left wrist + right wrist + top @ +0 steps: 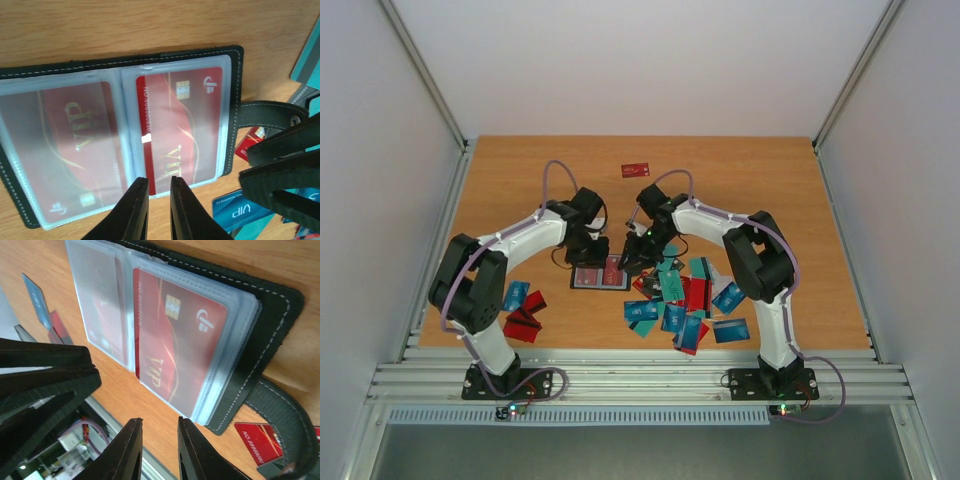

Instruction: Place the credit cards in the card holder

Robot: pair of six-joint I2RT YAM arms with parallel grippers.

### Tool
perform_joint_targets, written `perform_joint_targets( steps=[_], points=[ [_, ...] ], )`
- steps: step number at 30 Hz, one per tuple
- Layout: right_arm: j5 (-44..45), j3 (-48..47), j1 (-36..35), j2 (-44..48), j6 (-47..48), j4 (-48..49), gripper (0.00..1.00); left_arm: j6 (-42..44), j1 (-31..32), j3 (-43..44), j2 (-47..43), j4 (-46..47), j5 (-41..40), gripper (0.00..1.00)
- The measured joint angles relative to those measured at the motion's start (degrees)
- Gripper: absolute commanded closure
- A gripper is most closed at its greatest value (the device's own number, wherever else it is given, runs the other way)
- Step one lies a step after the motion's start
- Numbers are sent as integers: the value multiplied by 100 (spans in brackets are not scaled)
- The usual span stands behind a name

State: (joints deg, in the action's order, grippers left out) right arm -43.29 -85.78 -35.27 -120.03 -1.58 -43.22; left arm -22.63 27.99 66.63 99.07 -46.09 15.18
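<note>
The black card holder lies open between my two grippers, with clear sleeves showing. In the left wrist view its black rim frames a red VIP card in the right sleeve. That card's spine-side edge shows bare outside the plastic. Another red card sits in the left sleeve. My left gripper hovers over the holder's back part, its jaws slightly apart and empty. My right gripper is open and empty beside the holder. Both grippers show in the top view, the left gripper and the right gripper.
Several loose red, teal and blue cards are piled right of the holder. A few more cards lie at the left front. One red card lies far back. The holder's snap tab points toward the pile. A blue VIP card lies near it.
</note>
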Motion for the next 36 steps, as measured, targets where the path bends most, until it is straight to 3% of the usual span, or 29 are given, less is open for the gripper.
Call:
perform_joint_targets(
  steps=[14, 25, 36],
  points=[
    [-306, 232, 90, -188, -549, 595, 72, 87, -103, 7, 387, 199, 546, 90],
    [-367, 280, 109, -348, -592, 619, 71, 219, -177, 7, 634, 310, 682, 100],
    [-533, 160, 127, -470, -599, 503, 71, 284, -195, -31, 769, 481, 890, 100]
  ],
)
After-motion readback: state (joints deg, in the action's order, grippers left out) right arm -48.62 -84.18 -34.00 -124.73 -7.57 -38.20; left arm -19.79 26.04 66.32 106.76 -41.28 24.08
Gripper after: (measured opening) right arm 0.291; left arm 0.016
